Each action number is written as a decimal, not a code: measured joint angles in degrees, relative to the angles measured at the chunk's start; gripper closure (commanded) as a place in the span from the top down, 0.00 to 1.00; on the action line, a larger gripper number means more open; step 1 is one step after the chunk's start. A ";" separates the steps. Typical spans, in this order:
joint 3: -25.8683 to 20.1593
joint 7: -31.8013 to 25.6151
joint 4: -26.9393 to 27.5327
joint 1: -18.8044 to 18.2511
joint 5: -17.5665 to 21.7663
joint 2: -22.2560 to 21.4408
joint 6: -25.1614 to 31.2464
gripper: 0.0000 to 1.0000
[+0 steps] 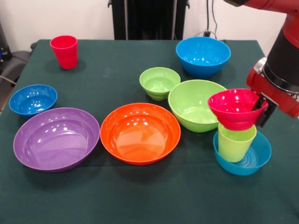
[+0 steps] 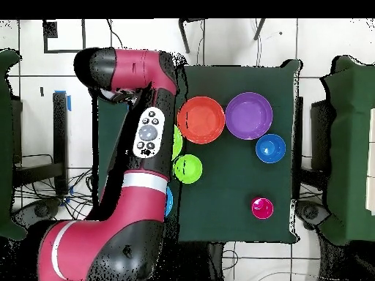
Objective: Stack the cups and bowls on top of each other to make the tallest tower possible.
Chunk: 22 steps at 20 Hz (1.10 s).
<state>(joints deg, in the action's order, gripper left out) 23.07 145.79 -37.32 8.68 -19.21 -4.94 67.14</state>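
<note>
No readable text or labels anywhere

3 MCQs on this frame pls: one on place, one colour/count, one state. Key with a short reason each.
1. Where does the red tumbler stand?
A. inside the purple bowl
B. alone near a far corner of the table
C. on the tower

2. What colour is the bowl under the lime-green tumbler?
A. teal-blue
B. orange
C. purple

3. What is the state of the small red bowl?
A. upside down on the cloth
B. upright atop the green tumbler, claw at its rim
C. nested in the orange bowl

Key:
1 B: it stands apart from the bowls, nothing around it.
2 A: the tumbler stands in the teal-blue bowl.
3 B: it sits opening-up on the tumbler, with the claw at its rim.
</note>
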 measured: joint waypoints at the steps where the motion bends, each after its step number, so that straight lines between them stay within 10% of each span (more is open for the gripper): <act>1: 0.27 0.00 0.13 0.18 -0.32 0.29 0.00 0.00; 22: 4.90 0.00 1.49 2.07 -1.24 2.94 0.34 0.00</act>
<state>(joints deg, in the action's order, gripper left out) 27.96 145.79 -35.83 10.75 -20.46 -2.00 67.48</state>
